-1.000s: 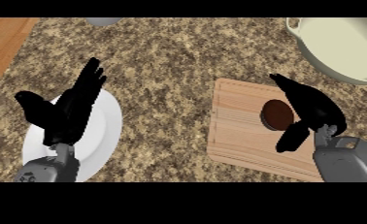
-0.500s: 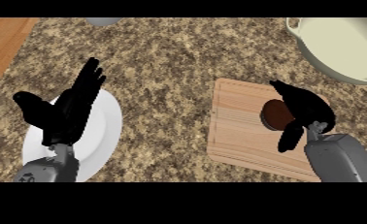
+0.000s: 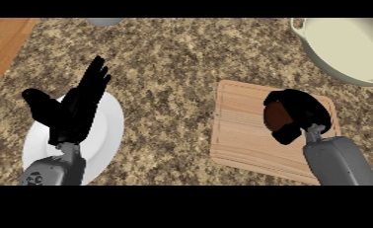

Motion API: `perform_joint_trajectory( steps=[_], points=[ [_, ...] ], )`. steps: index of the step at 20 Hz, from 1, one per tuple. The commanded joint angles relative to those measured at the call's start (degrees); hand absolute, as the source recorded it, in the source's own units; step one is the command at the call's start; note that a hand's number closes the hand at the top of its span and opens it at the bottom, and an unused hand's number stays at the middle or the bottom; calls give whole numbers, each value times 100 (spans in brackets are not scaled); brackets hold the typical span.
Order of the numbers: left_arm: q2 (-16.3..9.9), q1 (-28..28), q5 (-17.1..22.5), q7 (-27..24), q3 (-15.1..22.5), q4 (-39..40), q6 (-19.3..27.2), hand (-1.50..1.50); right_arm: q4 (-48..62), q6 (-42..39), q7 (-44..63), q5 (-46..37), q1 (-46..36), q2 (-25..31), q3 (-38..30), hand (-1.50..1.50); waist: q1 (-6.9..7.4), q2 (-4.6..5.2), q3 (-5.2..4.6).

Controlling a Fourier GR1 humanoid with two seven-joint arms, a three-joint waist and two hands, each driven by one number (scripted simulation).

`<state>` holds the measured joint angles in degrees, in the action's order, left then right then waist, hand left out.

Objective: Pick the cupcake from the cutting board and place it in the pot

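Cupcake (image 3: 277, 115) on the cutting board (image 3: 244, 138). My right hand (image 3: 300, 112) has now curled round it; a second ago the fingers were still spread above, so the grasp looks made and lift comes next. Left hand (image 3: 73, 111) flat, fingers straight, over the plate (image 3: 109, 128). Count: one cupcake, one board, one pot (image 3: 342, 49), one plate.

- Counter (image 3: 182, 59): speckled stone look, brown and tan, matt.
- Cutting board (image 3: 244, 138): pale wood, fine grain lines, smooth, matt.
- Plate (image 3: 109, 131): white, smooth, faint sheen.
- Pot (image 3: 342, 49): cream, smooth, enamel-like wall.
- Cupcake (image 3: 275, 116): dark brown, matt.
- Both hands, left hand (image 3: 73, 116) and right hand (image 3: 302, 108): black, matt; forearms grey, smooth.
- Left edge strip (image 3: 13, 39): orange-brown wood look.
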<state>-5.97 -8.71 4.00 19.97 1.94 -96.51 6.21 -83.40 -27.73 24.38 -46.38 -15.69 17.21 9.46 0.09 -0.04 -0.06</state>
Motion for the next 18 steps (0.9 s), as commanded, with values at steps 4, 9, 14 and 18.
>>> perform_joint_trajectory(
  steps=[4, 9, 14, 18],
  points=[
    [79, 513, -167, -74, 145, -511, -80, 0, 232, 277, -477, -295, -189, -160, -46, 150, 18, 0, 7],
    [118, 271, -94, -136, 31, -71, -64, 0, 494, 717, 488, -75, 29, 220, -1528, 150, -110, 6, 9],
    [55, 235, -17, -256, -124, 52, -106, 0, 1114, 1342, 1716, 59, -152, 653, -3105, 150, -130, 32, 5],
    [47, 188, -18, -30, -23, -147, -148, 0, 1470, 1769, 2153, -515, -413, 996, -3101, 150, 35, 16, 7]
  ],
)
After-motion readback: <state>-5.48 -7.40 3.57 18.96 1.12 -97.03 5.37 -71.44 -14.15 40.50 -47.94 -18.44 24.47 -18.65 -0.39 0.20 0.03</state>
